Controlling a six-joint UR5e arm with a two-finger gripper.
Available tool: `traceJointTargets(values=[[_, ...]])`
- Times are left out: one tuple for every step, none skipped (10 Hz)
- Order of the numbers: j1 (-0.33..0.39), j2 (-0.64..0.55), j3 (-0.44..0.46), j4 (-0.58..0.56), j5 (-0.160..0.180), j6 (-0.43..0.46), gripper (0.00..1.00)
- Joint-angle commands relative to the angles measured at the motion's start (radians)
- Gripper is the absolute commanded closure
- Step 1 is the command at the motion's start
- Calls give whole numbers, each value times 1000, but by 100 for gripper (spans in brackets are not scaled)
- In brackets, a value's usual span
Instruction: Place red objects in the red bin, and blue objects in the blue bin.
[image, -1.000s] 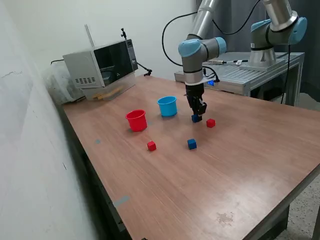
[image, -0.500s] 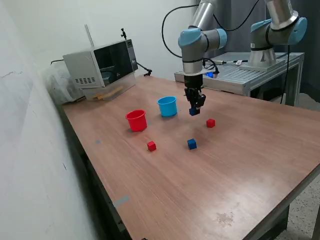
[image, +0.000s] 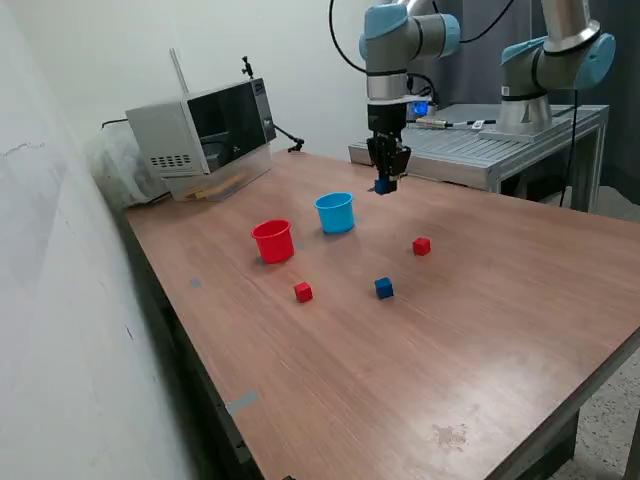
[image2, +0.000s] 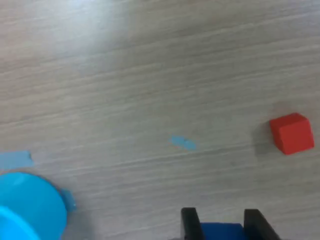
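Since one second ago the pincer (image: 382, 185) has risen from the desk (image: 480, 330) and now hangs high, pinching a dark blue cube (image2: 222, 232) between its black fingers (image2: 189, 224). It is above the desk, just to the exterior view's right of the light-blue cup (image: 335, 212). The red cup (image: 272, 241) stands near that cup, on its left in the exterior view. Inside of both cups can be seen only in part. On open wood lie one red cube (image: 421, 245), another red cube (image: 303, 291) and a second blue cube (image: 384, 288), all well apart and far from the desk edges.
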Motion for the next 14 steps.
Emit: traceJointTargets(values=[[-84, -1, -3, 2, 2, -20, 100], [-125, 4, -5, 2, 2, -22, 100], [-167, 20, -5, 2, 2, -38, 100], [-195, 34, -15, 2, 2, -45, 100], [-210, 46, -26, 2, 3, -48, 100], [-216, 54, -32, 2, 2, -48, 100], [-216, 54, -32, 2, 2, -48, 100], [-216, 54, -31, 2, 2, -48, 100], [-216, 54, -31, 2, 2, -48, 0], [-216, 54, -31, 1, 2, -48, 0], [-216, 54, -29, -1, 2, -48, 0], [-216, 54, -29, -1, 2, -48, 0], [-216, 53, -28, -2, 2, -48, 0], [-215, 44, -26, -2, 2, -49, 0]])
